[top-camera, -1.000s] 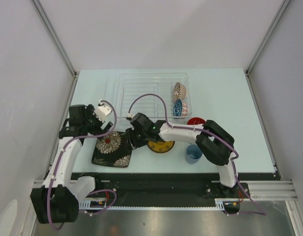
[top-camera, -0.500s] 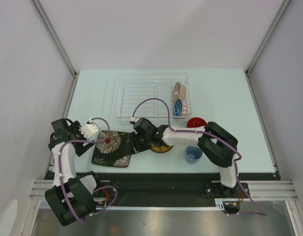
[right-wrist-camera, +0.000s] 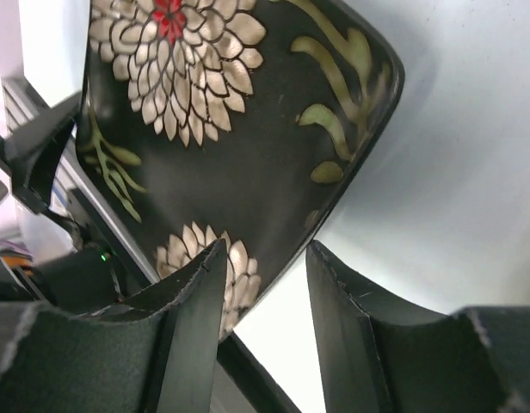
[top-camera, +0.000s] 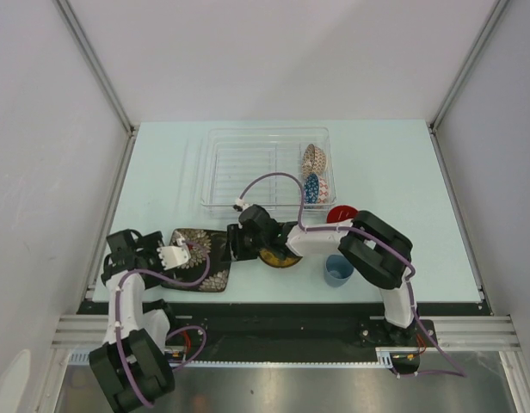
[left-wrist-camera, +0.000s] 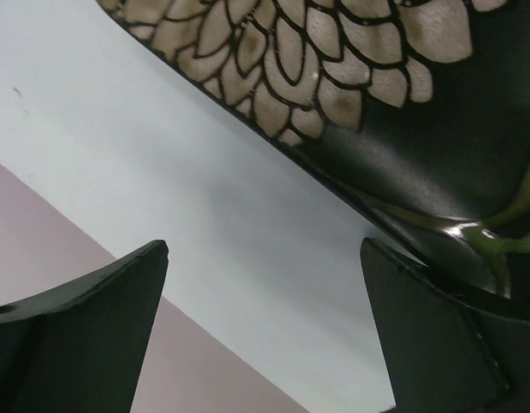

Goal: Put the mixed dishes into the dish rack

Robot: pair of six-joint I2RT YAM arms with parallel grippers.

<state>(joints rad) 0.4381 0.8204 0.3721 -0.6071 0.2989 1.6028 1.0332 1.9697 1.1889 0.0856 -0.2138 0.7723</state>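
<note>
Here, plate (top-camera: 212, 274) lying near the counter's (top-camera: 162, 172) front-left corner, left pincer (top-camera: 189, 252) spread wide at its left rim, right pincer (top-camera: 233, 245) half-parted astride its right rim, whether gripping unclear.

Your desk (top-camera: 162, 172) is a pale blue-green top filling the middle of the overhead view, and five things sit directly on it. The clear plastic rack (top-camera: 248, 168) takes the upper centre, its long side running left to right. At lower left, near the front edge, you have the black square plate (top-camera: 215, 274) with its flower pattern. Just right of the plate, at centre, is the yellow saucer (top-camera: 280, 261), partly covered. Right of centre stands the dark mug (top-camera: 342, 212), red inside, just off the rack's lower right corner. The light-blue cup (top-camera: 337, 269) stands below the mug, near it.
</note>
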